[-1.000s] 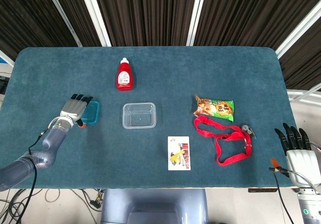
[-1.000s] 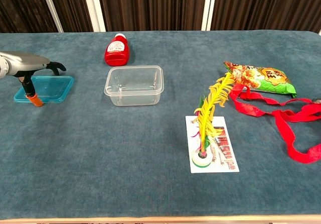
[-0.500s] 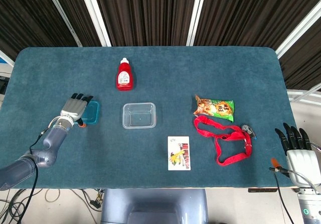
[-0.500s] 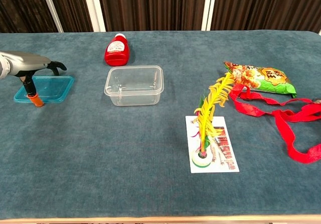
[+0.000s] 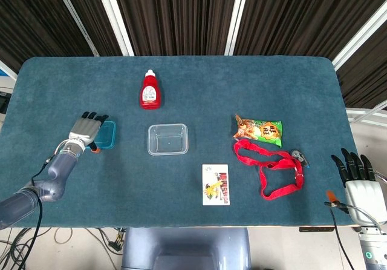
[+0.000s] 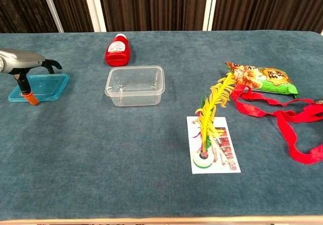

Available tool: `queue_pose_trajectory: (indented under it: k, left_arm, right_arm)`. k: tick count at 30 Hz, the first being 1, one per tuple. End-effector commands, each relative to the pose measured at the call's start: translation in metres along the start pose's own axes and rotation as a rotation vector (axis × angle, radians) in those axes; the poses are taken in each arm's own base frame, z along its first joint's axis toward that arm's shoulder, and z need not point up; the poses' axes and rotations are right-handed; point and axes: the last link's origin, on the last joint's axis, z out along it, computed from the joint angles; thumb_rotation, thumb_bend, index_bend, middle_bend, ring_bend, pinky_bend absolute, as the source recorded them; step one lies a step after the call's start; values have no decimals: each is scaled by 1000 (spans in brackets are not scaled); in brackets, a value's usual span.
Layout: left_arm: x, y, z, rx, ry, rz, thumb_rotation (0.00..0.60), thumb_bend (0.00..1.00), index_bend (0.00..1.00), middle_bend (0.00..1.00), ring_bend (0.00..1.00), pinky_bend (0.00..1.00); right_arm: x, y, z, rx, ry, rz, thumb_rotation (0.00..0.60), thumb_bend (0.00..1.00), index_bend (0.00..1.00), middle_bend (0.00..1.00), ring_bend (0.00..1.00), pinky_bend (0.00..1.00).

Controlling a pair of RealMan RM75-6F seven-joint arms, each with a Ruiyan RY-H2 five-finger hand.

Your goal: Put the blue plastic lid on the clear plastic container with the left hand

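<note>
The blue plastic lid (image 5: 107, 135) (image 6: 48, 86) lies flat at the table's left side. My left hand (image 5: 86, 130) (image 6: 22, 63) is over its left part. The fingers reach past the far edge and the orange-tipped thumb comes down at the near edge, so the hand grips the lid across its width. The clear plastic container (image 5: 167, 139) (image 6: 135, 85) stands open and empty mid-table, well to the right of the lid. My right hand (image 5: 358, 180) rests off the table's near right corner with its fingers spread and nothing in them.
A red sauce bottle (image 5: 150, 90) (image 6: 117, 51) lies behind the container. A snack bag (image 5: 259, 129) and a red strap (image 5: 269, 168) are at the right. A card (image 5: 216, 184) carries an upright feather shuttlecock (image 6: 212, 114) in front of the container.
My left hand has drawn a little to the left, and the blue lid has slid left with it, away from the container. The right hand has not moved.
</note>
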Motion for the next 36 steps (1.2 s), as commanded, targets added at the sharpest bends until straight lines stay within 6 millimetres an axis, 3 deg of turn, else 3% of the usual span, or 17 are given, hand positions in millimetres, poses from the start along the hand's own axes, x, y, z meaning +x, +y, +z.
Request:
queue_pose_trajectory:
  k: [1,11,18,19,23,30,36]
  left_arm:
    - [2,-1,-1,1,-1,0,600,337,78,366,0,11]
    - [22,-2,-11,2,23,-23,600,338,87,366,0,11]
    - [63,3,-34,2,61,-93,600,337,93,366,0,12]
    - [78,11,-39,-17,83,-113,600,337,93,366,0,13]
    - [100,28,-58,-23,79,-111,600,338,95,367,0,13]
    - [125,68,-73,-17,67,-117,600,338,105,371,0,13]
    - [139,101,-74,19,104,-111,600,338,119,375,0,13]
  right_arm:
    - [0,0,0,0,0,0,600,268,136,0,33,0]
    - [0,0,0,2,2,2,600,268,136,0,33,0]
    - [1,0,0,2,3,6,600,268,136,0,33,0]
    - [1,0,0,2,5,6,600,268,136,0,33,0]
    - [1,0,0,-1,7,9,600,269,136,0,33,0]
    - [2,1,0,-8,8,18,600,268,136,0,33,0]
    - [3,3,0,-16,11,24,600,268,136,0,33,0]
